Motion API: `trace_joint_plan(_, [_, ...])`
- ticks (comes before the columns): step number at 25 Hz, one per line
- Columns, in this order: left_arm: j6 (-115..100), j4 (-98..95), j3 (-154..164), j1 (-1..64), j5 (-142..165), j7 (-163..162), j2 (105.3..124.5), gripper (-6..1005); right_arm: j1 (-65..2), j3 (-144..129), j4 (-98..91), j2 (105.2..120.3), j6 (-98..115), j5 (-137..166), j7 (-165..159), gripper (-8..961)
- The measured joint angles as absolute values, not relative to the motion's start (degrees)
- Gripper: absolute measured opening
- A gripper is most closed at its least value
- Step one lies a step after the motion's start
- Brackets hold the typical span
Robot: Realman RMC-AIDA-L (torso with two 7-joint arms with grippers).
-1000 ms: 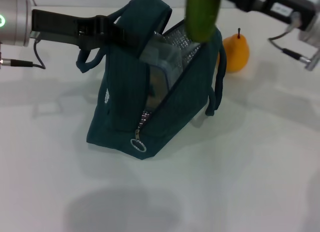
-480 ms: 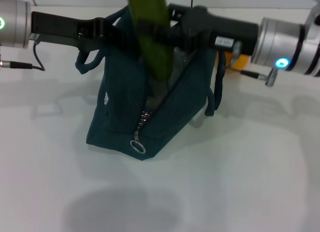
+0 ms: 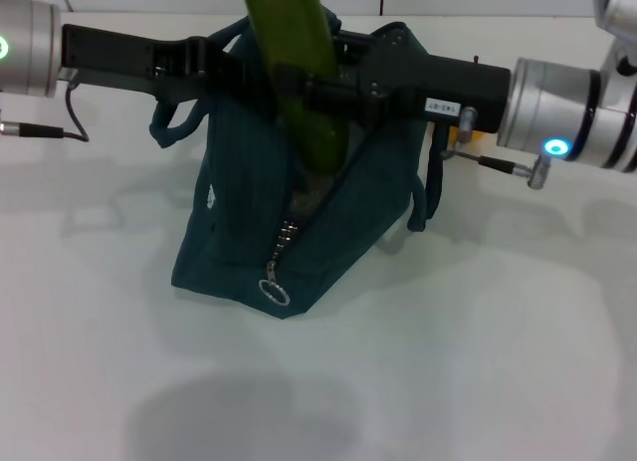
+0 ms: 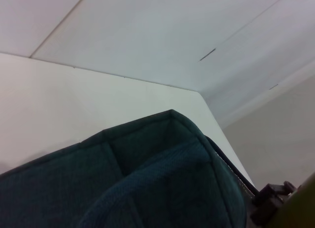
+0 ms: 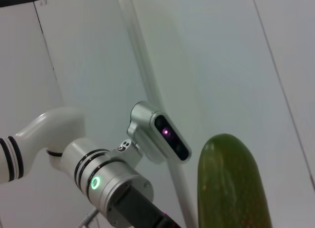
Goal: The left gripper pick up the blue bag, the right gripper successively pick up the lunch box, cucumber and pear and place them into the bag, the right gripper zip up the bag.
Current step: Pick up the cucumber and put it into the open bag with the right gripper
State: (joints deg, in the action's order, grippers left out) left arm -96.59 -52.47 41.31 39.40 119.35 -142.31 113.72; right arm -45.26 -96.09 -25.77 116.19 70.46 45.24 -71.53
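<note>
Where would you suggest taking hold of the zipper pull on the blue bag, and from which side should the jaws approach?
Probably by the ring pull, coming from the front, the side facing the head camera. It hangs free at the lower end of the zipper on the blue bag, clear of the cucumber held by the right gripper and of the left gripper on the edge of the bag's opening.
</note>
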Motion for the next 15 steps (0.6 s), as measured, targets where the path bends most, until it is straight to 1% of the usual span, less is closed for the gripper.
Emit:
trace_joint_plan(9, [-96.6, -52.5, 41.3, 39.4, 119.4, -142.3, 113.73, 41, -41.5, -98.8, -27.8, 116.18, 71.4, 39.7, -64.7, 566])
trace_joint_plan(15, [-96.6, -52.5, 41.3, 39.6, 119.4, -142.3, 113.73, 41, -41.3, -99.2, -28.1, 116.19, 71.5, 39.3, -64.0, 567])
